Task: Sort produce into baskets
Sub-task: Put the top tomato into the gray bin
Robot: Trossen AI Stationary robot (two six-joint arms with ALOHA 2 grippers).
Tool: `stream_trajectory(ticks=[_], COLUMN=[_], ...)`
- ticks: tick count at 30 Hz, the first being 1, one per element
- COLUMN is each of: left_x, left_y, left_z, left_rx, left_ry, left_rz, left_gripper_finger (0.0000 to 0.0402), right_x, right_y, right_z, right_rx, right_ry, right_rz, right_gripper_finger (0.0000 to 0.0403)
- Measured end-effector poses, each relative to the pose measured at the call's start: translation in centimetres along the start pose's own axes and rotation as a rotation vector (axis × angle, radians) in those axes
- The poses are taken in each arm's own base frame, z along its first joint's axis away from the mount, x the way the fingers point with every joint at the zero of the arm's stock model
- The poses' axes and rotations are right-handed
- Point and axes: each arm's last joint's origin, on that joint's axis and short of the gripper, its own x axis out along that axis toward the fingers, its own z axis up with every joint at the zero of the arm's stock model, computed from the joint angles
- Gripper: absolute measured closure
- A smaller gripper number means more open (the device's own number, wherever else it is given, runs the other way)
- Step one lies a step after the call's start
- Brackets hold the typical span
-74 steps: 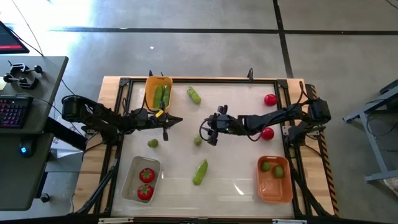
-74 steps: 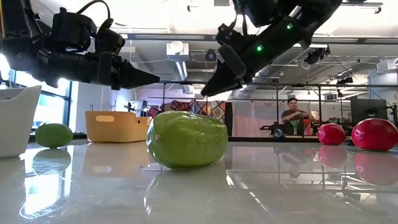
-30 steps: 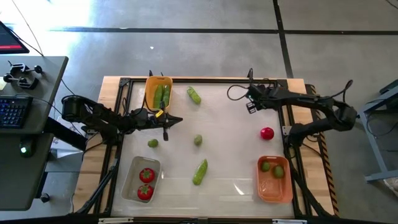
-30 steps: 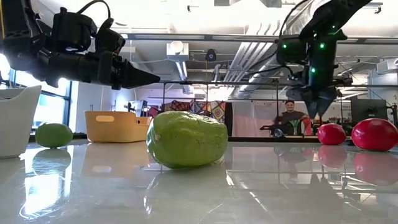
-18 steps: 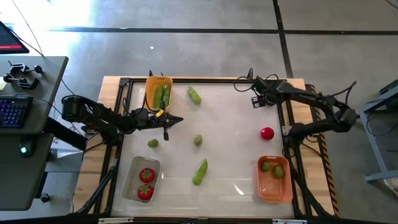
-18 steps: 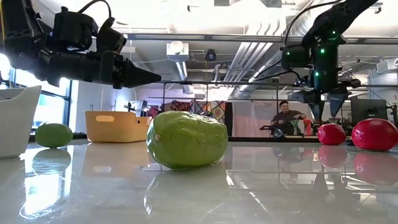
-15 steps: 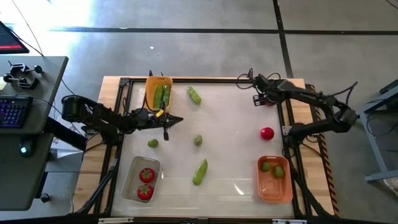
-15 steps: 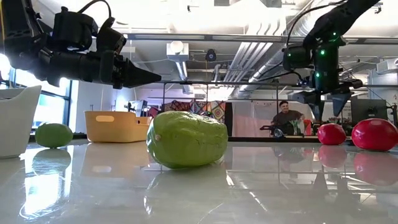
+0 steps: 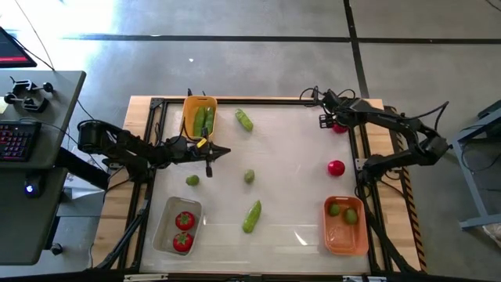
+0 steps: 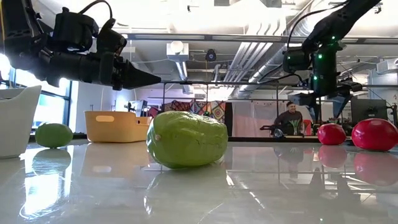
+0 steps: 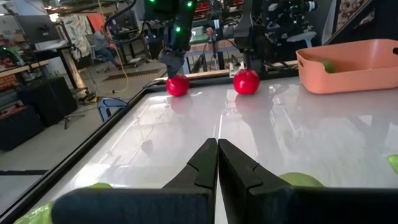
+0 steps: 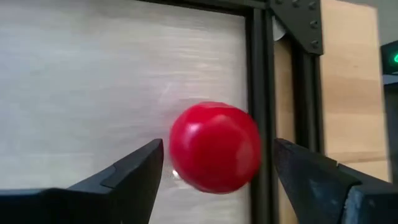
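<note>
Concrete flooring surrounds the white worktable [image 9: 297, 149], framed in wood and black rail, where toy produce lies scattered among three small bins. At the far right corner the right gripper [image 9: 335, 122] hangs over a red tomato [image 12: 215, 147], its fingers [image 12: 127, 171] spread wide to either side of the fruit without touching it; the tomato sits just beside the black frame rail [image 12: 259, 93]. A second tomato [image 9: 336, 167] rests near the right edge, between that corner and the darker orange bin [image 9: 345, 244], which holds two limes [image 9: 342, 211].

Across the table, the left gripper [image 9: 222, 152] hovers above the surface just in front of the yellow-orange bin [image 9: 198, 103], fingers [image 11: 205, 165] pressed together and holding nothing. That bin contains cucumbers [image 9: 203, 119], with another cucumber [image 9: 244, 120] lying on the table beside it. The grey-white bin [image 9: 163, 227] near the front left corner holds two tomatoes [image 9: 183, 231].

A lime [image 9: 192, 180] lies on the open table near the left arm, another lime [image 9: 249, 177] near the centre, and a larger cucumber [image 9: 251, 216] nearer the front. In the low view a person [image 10: 291, 118] stands in the workshop beyond the table.
</note>
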Motion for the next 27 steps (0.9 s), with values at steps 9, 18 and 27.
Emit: stream_trajectory(ticks=[9,18,27], left_x=[0.0,0.0,0.0], left_y=[0.0,0.0,0.0], left_z=[0.0,0.0,0.0], left_rx=[0.0,0.0,0.0], left_ry=[0.005,0.005,0.005], left_rz=[-0.001,-0.001,-0.001], left_gripper_finger=[0.0401,0.0401,0.0401], right_x=[2.8,3.7,2.3], right_y=[1.4,1.9,3.1], right_z=[-0.2,-0.3,-1.6], right_rx=[0.039,0.013,-0.097], right_ry=[0.075,0.074,0.113], right_rz=[-0.084,-0.141,-0.099], right_gripper_finger=[0.0109,0.0121,0.0136])
